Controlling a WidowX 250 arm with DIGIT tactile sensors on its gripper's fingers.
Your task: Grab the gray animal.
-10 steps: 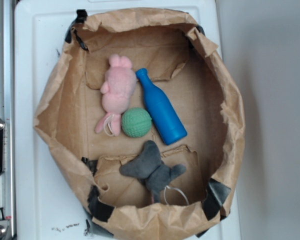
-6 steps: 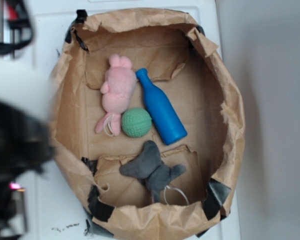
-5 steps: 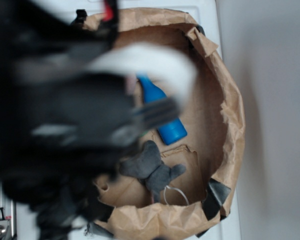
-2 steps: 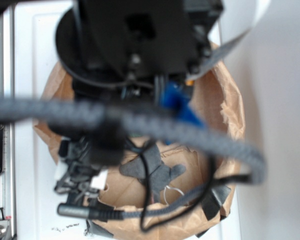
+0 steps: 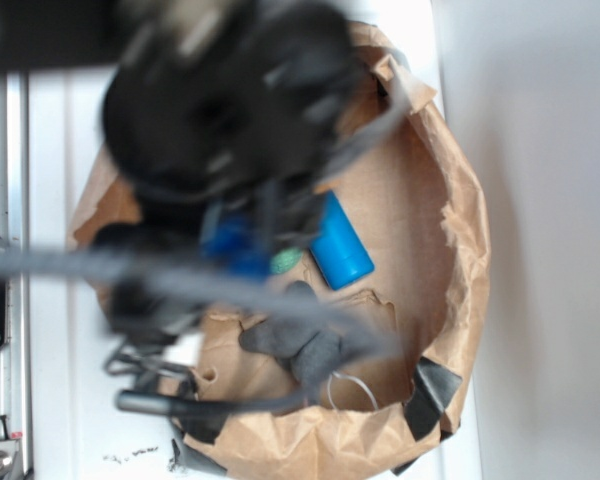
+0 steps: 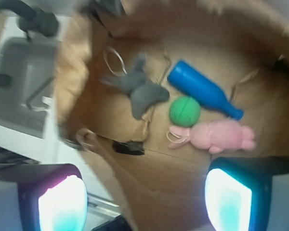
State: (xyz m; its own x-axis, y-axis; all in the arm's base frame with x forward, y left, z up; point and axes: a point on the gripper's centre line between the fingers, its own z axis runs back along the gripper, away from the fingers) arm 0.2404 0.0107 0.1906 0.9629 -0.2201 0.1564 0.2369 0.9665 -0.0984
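our gripper (image 6: 144,195) hangs high with its two fingers (image 6: 62,202) spread wide, nothing between them; our arm (image 5: 220,110) is blurred.

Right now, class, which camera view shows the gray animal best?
The wrist view: the gray animal lies whole and unobstructed on the brown paper beside the green ball. In the exterior view, blurred arm and cables cross it, leaving only parts visible.

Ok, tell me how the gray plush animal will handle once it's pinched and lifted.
The gray animal lies flat with its limbs splayed on the paper, so it will probably droop floppily from wherever it is pinched. Being small plush, it likely weighs little and squashes between the pads. Its thin white string loop may dangle or snag.
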